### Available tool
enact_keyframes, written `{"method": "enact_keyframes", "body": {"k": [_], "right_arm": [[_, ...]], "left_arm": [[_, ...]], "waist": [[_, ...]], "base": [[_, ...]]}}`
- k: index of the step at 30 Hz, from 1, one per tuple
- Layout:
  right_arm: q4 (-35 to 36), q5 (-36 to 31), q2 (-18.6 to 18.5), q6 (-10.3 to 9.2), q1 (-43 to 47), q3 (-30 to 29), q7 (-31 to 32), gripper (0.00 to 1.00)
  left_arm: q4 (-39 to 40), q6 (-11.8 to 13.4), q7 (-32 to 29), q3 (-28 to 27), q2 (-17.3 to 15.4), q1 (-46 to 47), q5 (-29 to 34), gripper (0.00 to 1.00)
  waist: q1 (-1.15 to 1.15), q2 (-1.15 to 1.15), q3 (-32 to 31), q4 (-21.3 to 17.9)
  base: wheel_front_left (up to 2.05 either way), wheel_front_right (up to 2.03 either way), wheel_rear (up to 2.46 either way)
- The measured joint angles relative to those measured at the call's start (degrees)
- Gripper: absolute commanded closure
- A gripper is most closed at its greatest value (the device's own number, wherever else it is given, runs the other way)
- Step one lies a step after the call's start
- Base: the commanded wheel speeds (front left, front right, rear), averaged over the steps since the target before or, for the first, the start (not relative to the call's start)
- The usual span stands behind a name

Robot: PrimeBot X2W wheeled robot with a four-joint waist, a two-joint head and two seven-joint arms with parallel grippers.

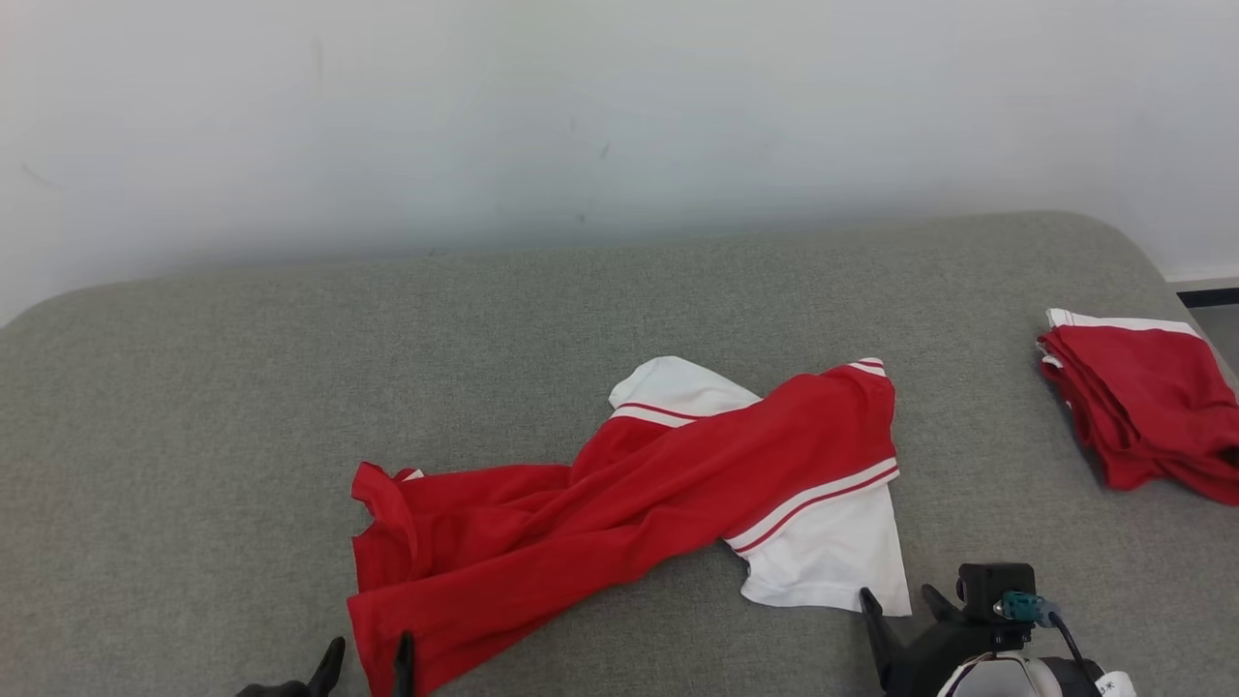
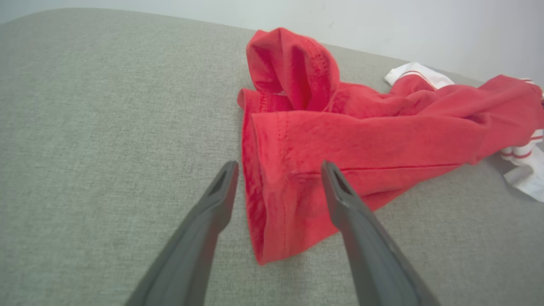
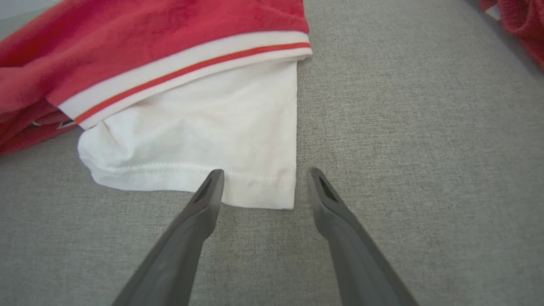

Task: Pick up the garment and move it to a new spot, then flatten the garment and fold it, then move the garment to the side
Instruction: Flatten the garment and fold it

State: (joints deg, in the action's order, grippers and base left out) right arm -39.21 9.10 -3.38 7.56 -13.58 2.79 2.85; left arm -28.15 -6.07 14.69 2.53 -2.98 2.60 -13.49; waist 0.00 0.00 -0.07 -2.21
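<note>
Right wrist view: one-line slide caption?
Open right gripper poised at the white hemmed corner of the crumpled red-and-white garment on grey fabric surface.

Grey woven surface [image 1: 194, 407] stretching wide here, rounded at both far corners and running right up to a pale wall [image 1: 619, 116]. There are a few faint scuff marks [image 1: 590, 194] on that wall, near the middle. At the right edge of the surface sits a folded stack of red cloth [image 1: 1142, 407], with a white band along its far side. Just behind it, a dark strip [image 1: 1208, 296] runs along the foot of the wall.
</note>
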Motion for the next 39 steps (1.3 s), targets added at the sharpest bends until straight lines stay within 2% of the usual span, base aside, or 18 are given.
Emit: {"method": "enact_keyframes", "body": {"k": [12,21,28,37,39], "right_arm": [[-10.0,-1.3,0.4,0.0,-5.9,-5.1,-0.3,0.0],[-16.8,0.2,0.3,-0.02,-10.0,-4.0,1.2,0.0],[-19.6,0.5,0.1,-0.16,-11.7,-3.4,0.6,0.0],[-22.1,0.9,0.1,-0.16,-13.7,-2.9,-1.2,0.0],[-22.7,0.9,0.1,-0.16,-14.0,-3.0,-1.4,0.0]], "left_arm": [[-3.4,-1.0,0.1,2.6,-0.8,2.9,-1.2,0.0],[-2.0,-1.0,0.3,4.0,-1.4,2.7,-1.8,0.0],[-1.6,-1.2,0.3,5.5,-1.8,2.9,-2.7,0.0],[1.1,0.1,0.3,5.4,-2.2,2.3,-2.7,0.07],[1.9,0.3,0.3,5.5,-2.2,1.4,-2.7,0.17]], "waist": [[0.0,0.0,1.0,0.6],[0.0,0.0,1.0,1.7],[-0.01,0.0,1.6,1.8],[-0.01,0.0,2.6,1.6],[-0.01,-0.01,2.8,1.8]], "base": [[0.0,0.0,0.0],[0.0,0.0,0.0],[0.0,0.0,0.0],[0.0,0.0,0.0],[0.0,0.0,0.0]]}}
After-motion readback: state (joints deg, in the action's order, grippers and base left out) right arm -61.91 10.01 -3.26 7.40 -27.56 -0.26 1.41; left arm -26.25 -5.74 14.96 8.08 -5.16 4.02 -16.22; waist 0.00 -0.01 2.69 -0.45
